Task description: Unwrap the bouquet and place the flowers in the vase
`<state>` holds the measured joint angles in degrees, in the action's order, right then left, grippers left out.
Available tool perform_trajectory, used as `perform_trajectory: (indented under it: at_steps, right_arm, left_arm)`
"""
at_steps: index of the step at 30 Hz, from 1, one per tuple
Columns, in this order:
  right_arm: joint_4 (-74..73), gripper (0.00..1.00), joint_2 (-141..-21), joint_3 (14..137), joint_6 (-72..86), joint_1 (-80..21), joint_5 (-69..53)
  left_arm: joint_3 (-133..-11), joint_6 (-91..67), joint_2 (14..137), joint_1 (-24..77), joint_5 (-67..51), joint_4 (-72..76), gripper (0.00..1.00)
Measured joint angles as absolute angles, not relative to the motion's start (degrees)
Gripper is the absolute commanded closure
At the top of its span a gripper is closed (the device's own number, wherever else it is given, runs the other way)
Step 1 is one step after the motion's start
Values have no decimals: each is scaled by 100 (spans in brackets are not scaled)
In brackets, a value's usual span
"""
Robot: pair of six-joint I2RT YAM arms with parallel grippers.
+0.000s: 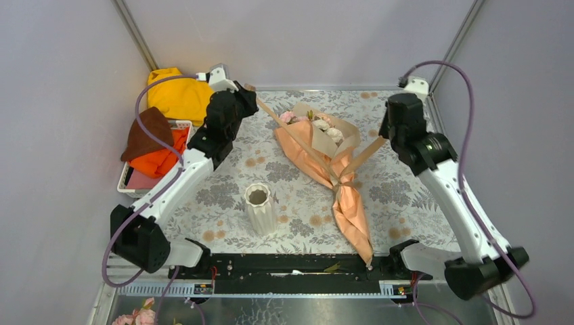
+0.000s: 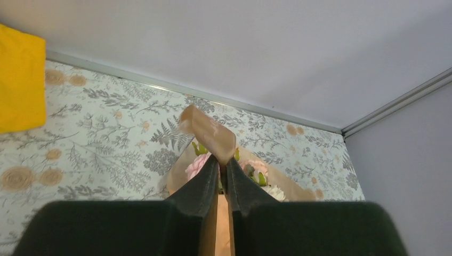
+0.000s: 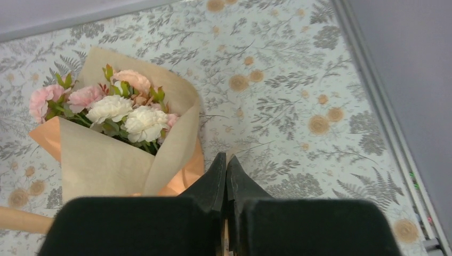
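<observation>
Untying step — the left gripper [image 2: 223,160], pinching loosely, and the right gripper [image 3: 225,162], clamped tight, are holding the ribbon [image 2: 208,128] ends taut; next, judging by this, is peeling open the bouquet [image 1: 325,152].

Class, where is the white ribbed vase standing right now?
In the top view the vase stands upright left of centre near the black front rail, with the bouquet to its right.

Lighting: bright, even and diffuse in all views.
Overhead view is sharp throughout; the vase [image 1: 260,208] throws only a faint shadow on the table [image 1: 406,196]. In the wrist views the fingers [image 2: 201,186], nearest the lens, are dark and soft-edged. The ribbon [image 2: 210,130] tip just ahead of the left jaws is blurred; the flowers [image 3: 114,106] ahead-left of the right jaws are crisp.
</observation>
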<state>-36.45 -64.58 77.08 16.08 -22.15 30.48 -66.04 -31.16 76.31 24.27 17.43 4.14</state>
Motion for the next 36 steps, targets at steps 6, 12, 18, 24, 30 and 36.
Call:
perform_trajectory:
  at_steps: [6,12,18,24,30,36]
  right_arm:
    - [-3334,39,-7894,8200,1706,-1785,2331]
    - [-3179,16,-8388,8315,1826,-1640,2150]
    - [-2834,19,-7389,7561,1835,-1638,1870]
    - [-2480,21,-6390,6440,2051,-1667,827]
    - [-2515,18,-6420,5537,2130,-2585,436]
    - [-2434,20,-6860,5216,2220,-3293,381]
  left_arm:
    - [-7306,-3076,8344,2215,1229,353,39]
    - [-7408,-2930,8460,2169,716,401,1]
    - [-6628,-2943,7590,2169,403,705,3]
    - [-5883,-3072,6466,2305,-104,915,6]
    - [-5804,-2777,5837,3505,320,486,8]
    - [-5769,-2650,5607,4681,1151,-104,11]
